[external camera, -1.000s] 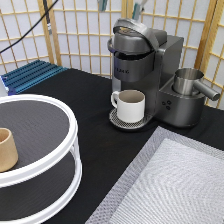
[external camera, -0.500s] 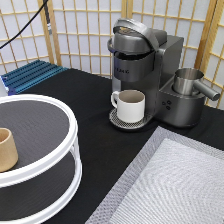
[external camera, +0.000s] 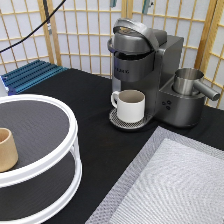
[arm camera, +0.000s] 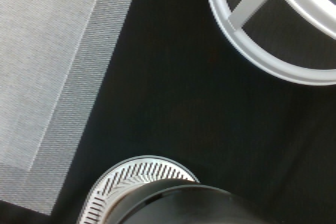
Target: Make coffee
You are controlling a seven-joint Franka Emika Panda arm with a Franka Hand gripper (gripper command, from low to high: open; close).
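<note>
Coffee maker [external camera: 155, 65], glossy dk-grey; pincer tips at top edge.

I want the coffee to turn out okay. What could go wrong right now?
Only the gripper's fingertips are in the exterior view, and no pod shows, so I cannot tell if one is loaded. The mug sits on the drip tray under the coffee maker; a nudge might shift it off the spout. The tan cup sits near the shelf's rim and might tip.

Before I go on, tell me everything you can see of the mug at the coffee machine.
The mug is cream-white, glossy like ceramic, with one loop handle turned toward the exterior view's left. It stands upright, mouth open, on the coffee machine's round slotted drip tray, directly under the brew head of the coffee machine. Its inside is partly visible. Only the tray touches it; only the gripper's fingertips are in view, at the top.
</note>
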